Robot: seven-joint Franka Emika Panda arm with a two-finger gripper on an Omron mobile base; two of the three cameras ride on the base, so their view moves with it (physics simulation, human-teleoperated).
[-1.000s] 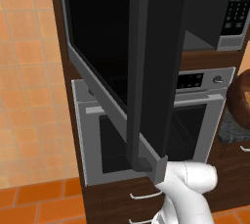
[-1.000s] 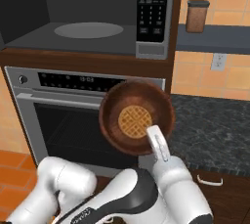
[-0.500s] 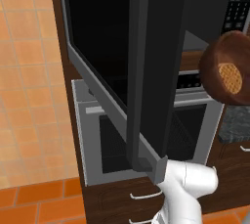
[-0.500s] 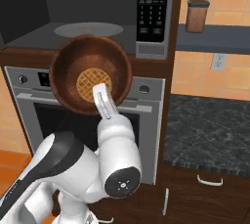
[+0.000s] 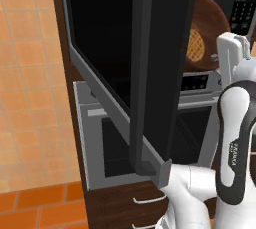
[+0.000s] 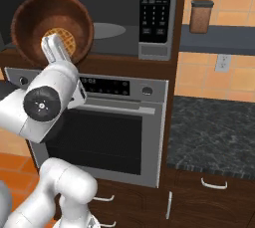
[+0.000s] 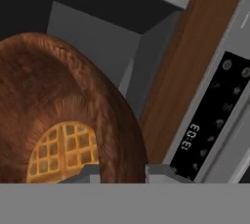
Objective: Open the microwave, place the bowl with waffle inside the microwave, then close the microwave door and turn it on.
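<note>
The microwave (image 6: 155,8) stands open, and its microwave door (image 5: 150,73) is swung out to the left, edge-on in the left base view. My gripper (image 6: 55,48) is shut on the near rim of the dark brown bowl (image 6: 52,25). It holds the bowl tilted toward the cameras, just in front of the left part of the dark cavity. The golden waffle (image 6: 59,42) lies inside it. In the hand view the bowl (image 7: 63,120) and waffle (image 7: 63,152) sit close, with the rim between my fingertips (image 7: 90,171) and the grey cavity wall (image 7: 97,47) behind.
A glass turntable plate (image 6: 107,30) lies on the cavity floor. Below is the silver oven (image 6: 114,132) with its clock panel (image 7: 210,120). To the right are a dark stone counter (image 6: 214,132), a brown canister (image 6: 200,15) on a shelf, and a wall outlet (image 6: 222,62).
The arm has carried the bowl up from oven height and leftward to the front of the open microwave cavity. The waffle stays inside and the door has not moved.
</note>
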